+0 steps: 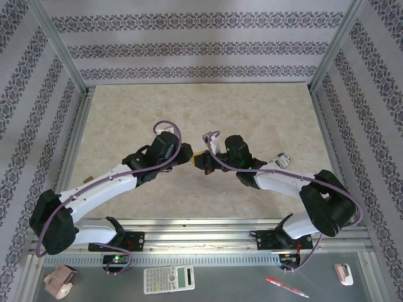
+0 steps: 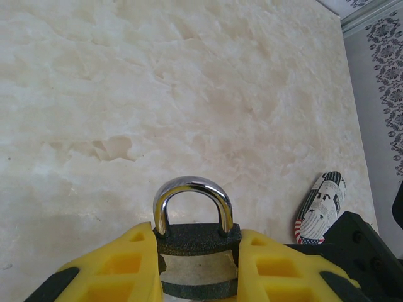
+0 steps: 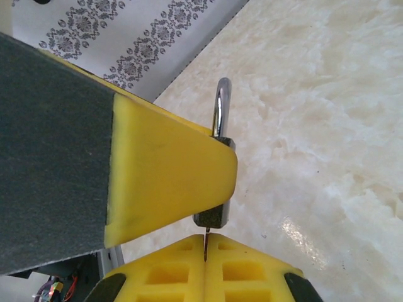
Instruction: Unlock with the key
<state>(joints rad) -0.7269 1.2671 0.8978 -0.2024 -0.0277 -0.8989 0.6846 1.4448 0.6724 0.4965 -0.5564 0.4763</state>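
**Between the Left Fingers: Padlock Being Gripped, Key Being Held at Its Base**

Between the left fingers (image 2: 135, 264), a dark padlock (image 2: 198, 242) is being gripped by its body, with one yellow pad pressing on each side. Its silver shackle is pointing out beyond the fingertips, both legs sitting in the body, over the pale marbled tabletop (image 2: 189, 94). The padlock is being kept well clear of the tabletop.

Between the right fingers (image 3: 170, 274), which are being pressed together, a thin metal key (image 3: 205, 242) is being pinched edge-on, with a sliver of blade showing past the fingertips. That tip is being held right at the bottom face of the padlock, touching it or very nearly. Whether it is sitting in the keyway cannot be told. Just beyond the right fingertips, one left finger is appearing as a broad yellow wedge, covering most of the lock body.

Seen from above, both sets of fingers are being held tip to tip near the middle of the tabletop.

Off to the right of the left fingers, a small patterned tag (image 2: 321, 207) is lying flat on the tabletop, apart from the padlock.
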